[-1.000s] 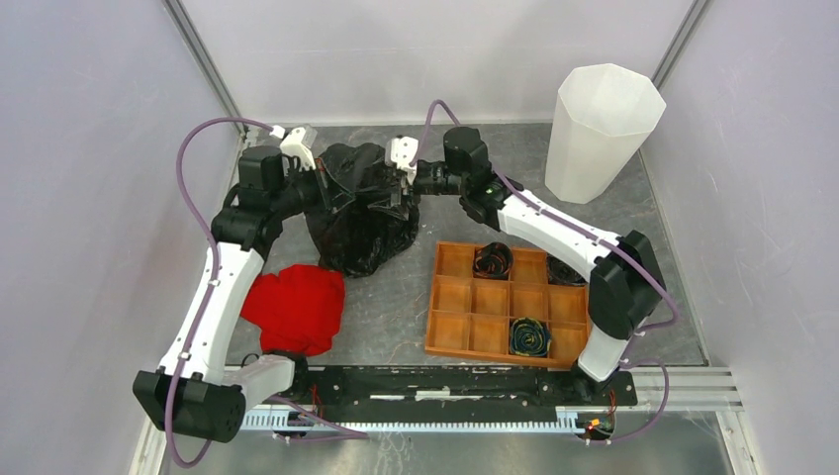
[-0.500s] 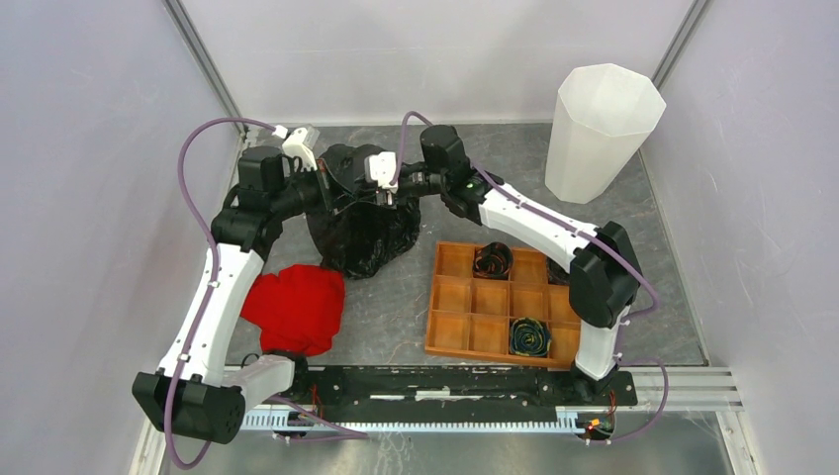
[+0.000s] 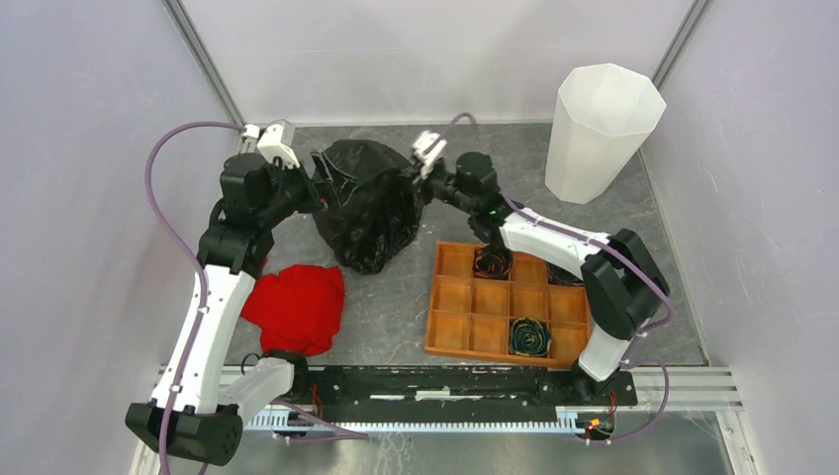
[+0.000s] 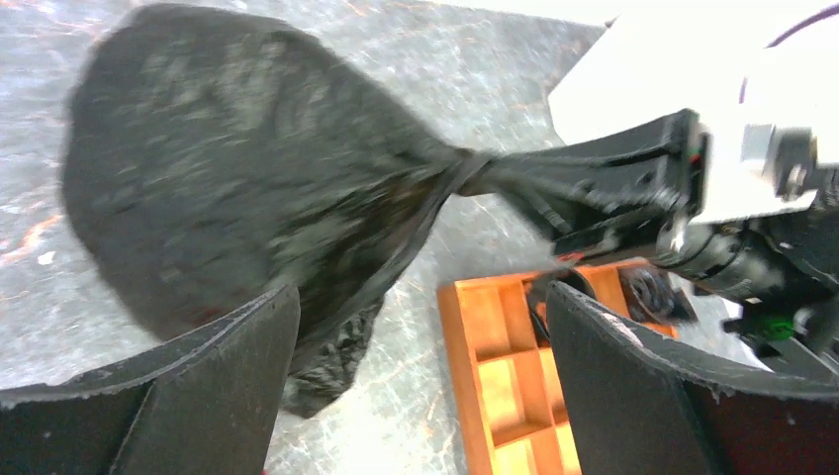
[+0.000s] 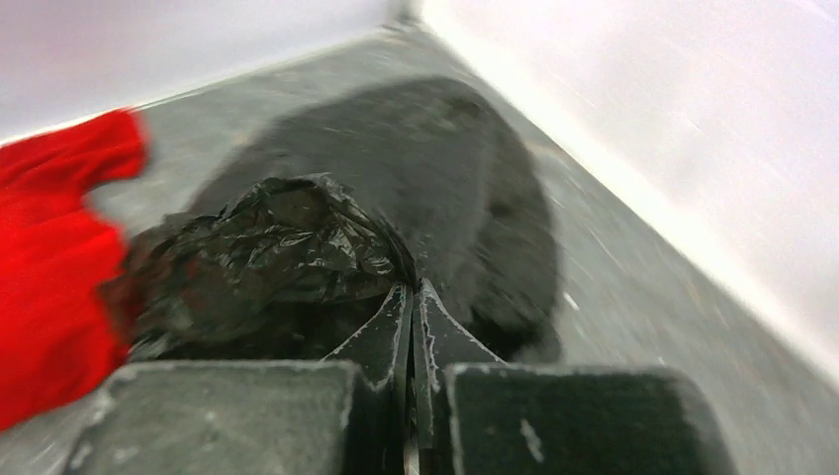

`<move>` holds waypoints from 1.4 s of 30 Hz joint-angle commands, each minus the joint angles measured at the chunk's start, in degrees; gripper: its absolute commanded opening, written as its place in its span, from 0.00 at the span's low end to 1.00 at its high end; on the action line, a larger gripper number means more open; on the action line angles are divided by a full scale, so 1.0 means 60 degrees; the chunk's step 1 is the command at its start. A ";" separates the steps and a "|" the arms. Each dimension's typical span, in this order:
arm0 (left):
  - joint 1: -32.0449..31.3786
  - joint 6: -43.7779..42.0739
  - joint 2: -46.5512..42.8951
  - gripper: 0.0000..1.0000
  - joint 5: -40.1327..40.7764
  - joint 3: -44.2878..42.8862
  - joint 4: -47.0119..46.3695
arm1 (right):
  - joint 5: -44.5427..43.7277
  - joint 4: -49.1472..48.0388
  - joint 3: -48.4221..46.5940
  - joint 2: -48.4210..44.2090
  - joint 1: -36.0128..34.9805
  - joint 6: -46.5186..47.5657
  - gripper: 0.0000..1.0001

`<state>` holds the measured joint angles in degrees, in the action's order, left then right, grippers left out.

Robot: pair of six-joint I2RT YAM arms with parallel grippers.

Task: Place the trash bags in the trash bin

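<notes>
The black crinkled trash bag [image 3: 368, 203] hangs from my right gripper over the back left of the table. My right gripper [image 3: 420, 187] is at its right edge, shut on a pinched fold of the bag [image 5: 287, 252], the jaws pressed together [image 5: 411, 297]. In the left wrist view that fold is stretched out to the right gripper [image 4: 613, 188]. My left gripper [image 3: 313, 192] sits at the bag's left side, open [image 4: 420, 381] with nothing between its fingers [image 4: 198, 396]. The bag [image 4: 237, 178] hangs just beyond them. The tall white trash bin [image 3: 600, 129] stands upright at the back right.
An orange-brown compartment tray [image 3: 465, 322] holding dark rolls lies right of centre, under the right forearm. A red cloth [image 3: 295, 307] lies at the front left beside the left arm. Enclosure walls close in the back and both sides.
The left gripper opened, let go of the bag and rose a little. The right gripper closed on the bag's right edge and pulled it a little to the right.
</notes>
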<state>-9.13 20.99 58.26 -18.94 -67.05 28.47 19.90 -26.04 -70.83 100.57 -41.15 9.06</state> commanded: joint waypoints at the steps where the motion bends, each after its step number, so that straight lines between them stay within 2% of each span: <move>1: -0.0032 0.0653 -0.0247 1.00 0.1887 0.0551 -0.0446 | -0.4734 -0.1486 0.1099 -0.1185 0.1054 -0.3171 0.00; 3: -0.0032 0.0852 -0.0053 1.00 0.1873 0.0833 -0.0462 | -0.4832 -0.1162 0.1315 -0.1232 0.1550 -0.3465 0.00; 8: -0.0032 0.1586 0.0717 1.00 0.1224 0.1584 -0.1199 | -0.3523 -0.1202 0.1855 -0.1063 0.2472 -0.3619 0.00; 11: -0.0032 0.2311 0.1100 0.99 0.0194 0.2112 -0.2401 | -0.3108 -0.1063 0.1996 -0.0975 0.2768 -0.3738 0.00; 15: -0.0052 0.3319 0.1664 0.90 -0.1448 0.3104 -0.4455 | -0.2912 -0.0995 0.2151 -0.0907 0.3146 -0.4000 0.00; 18: -0.0286 0.3281 0.1966 0.88 -0.1900 0.3185 -0.5133 | -0.2367 -0.0977 0.2076 -0.0736 0.3394 -0.4270 0.00; 20: -0.0907 0.2812 0.2056 0.89 -0.1428 0.2903 -0.4933 | -0.2066 -0.0914 0.1946 -0.0619 0.3469 -0.4315 0.01; 24: -0.2552 0.1560 0.2506 0.92 0.0802 0.2180 -0.4011 | -0.1716 -0.0892 0.1746 -0.0461 0.3530 -0.4346 0.00; 32: -0.2852 0.0957 0.3692 0.91 0.2465 0.2157 -0.4391 | -0.1167 -0.0830 0.1469 -0.0371 0.3600 -0.4376 0.00; 34: -0.2856 0.0826 0.4026 0.81 0.2461 0.1885 -0.4226 | -0.1179 -0.0816 0.1463 -0.0368 0.3601 -0.4343 0.01; 40: -0.3021 0.1058 0.4365 0.62 0.2426 0.2096 -0.4437 | -0.1171 -0.0816 0.1412 -0.0387 0.3651 -0.4452 0.00; 42: -0.3050 0.1177 0.4438 0.50 0.2776 0.2107 -0.4076 | -0.1138 -0.0816 0.1341 -0.0382 0.3653 -0.4509 0.01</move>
<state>-26.70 29.45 84.20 -5.93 -53.08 4.19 12.03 -29.21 -59.83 98.35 -19.59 -16.95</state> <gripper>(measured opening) 0.602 0.006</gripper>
